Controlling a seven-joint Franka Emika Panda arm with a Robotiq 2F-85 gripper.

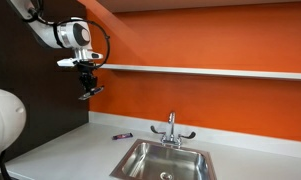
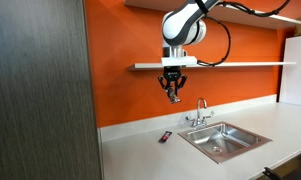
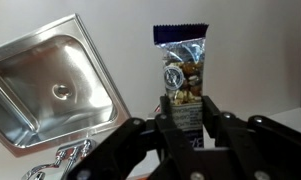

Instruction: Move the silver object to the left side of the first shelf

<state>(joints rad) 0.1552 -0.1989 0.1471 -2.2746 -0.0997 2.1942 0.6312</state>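
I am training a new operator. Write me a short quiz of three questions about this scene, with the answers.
1. True or false: the gripper is shut on the silver-wrapped snack bar.
2. Where does the small purple piece lie? A) in the sink B) on the counter C) in the gripper
3. Fill in: the wall behind the white shelf is coloured ____.
Key: 1 true; 2 B; 3 orange.

One of nearly every kind in view.
Two shelves point(image 1: 210, 70), one sink point(image 1: 142, 160), one faucet point(image 1: 172, 128), one wrapped silver bar point(image 3: 180, 70), and seemingly one small dark piece point(image 1: 122, 134), lower centre.
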